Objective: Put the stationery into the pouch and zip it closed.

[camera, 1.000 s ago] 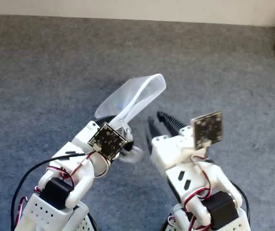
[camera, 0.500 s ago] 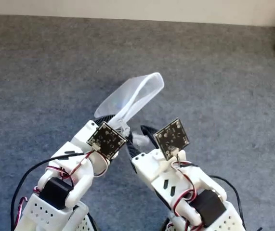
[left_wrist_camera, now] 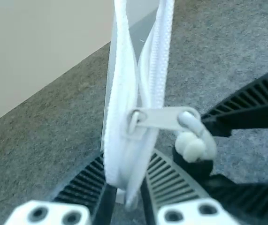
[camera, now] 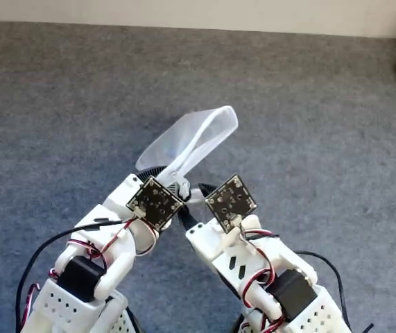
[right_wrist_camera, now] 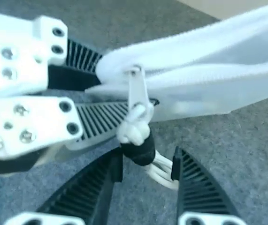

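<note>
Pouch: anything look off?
Nothing damaged. The pouch is held off the table, clamped at its zipper end by the left gripper, mouth gaping. The right gripper is open around the pull cord.

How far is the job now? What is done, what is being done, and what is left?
Done: the left gripper clamps the pouch at its slider end. What is inside it, I cannot tell. In hand: the right gripper, open, sits around the pull, not yet closed on it. Left: grip the pull and draw the zip shut, since the pouch gapes open.
</note>
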Robot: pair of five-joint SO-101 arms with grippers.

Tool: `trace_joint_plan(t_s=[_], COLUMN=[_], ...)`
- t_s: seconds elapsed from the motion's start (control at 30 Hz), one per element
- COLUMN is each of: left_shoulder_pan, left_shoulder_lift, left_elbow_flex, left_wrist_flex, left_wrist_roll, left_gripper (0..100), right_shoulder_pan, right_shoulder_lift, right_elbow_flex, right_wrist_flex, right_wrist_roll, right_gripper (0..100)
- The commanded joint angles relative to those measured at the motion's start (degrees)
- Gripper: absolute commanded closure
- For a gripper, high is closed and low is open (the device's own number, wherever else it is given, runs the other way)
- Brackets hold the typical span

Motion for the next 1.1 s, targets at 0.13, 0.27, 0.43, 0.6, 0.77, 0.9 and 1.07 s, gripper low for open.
trace_joint_plan(t_s=[0.13, 0.27, 0.43, 0.6, 0.77, 0.9, 1.07], left_shoulder_pan=[-0.9, -0.9, -0.9, -0.9, -0.9, -1.0, -1.1], left_shoulder_lift=[-1.5, -1.5, -1.5, -1.5, -1.5, -1.5, -1.5], left_elbow_flex=[-0.2, -0.2, -0.2, -0.2, -0.2, -0.1, -0.1], left_wrist_flex=[-0.2, -0.2, -0.2, -0.2, -0.1, -0.1, -0.1], left_wrist_roll=[0.4, 0.4, 0.4, 0.4, 0.4, 0.4, 0.4], left_gripper=[100, 100, 100, 100, 100, 100, 100], right_shoulder_pan=[-0.5, -0.5, -0.3, -0.4, -0.1, 1.2, 5.8], right_shoulder_lift=[0.3, 0.3, 0.3, 0.3, 0.0, -0.2, -0.2], right_elbow_flex=[3.1, 4.4, 4.4, 4.4, 4.4, 3.9, 3.8], right_wrist_flex=[-7.7, -9.7, -10.8, -11.3, -13.1, -12.9, -11.3], right_wrist_roll=[0.8, 0.8, 0.8, 1.1, 1.2, 1.2, 1.1], right_gripper=[83.9, 83.9, 84.0, 92.2, 95.9, 99.7, 99.4])
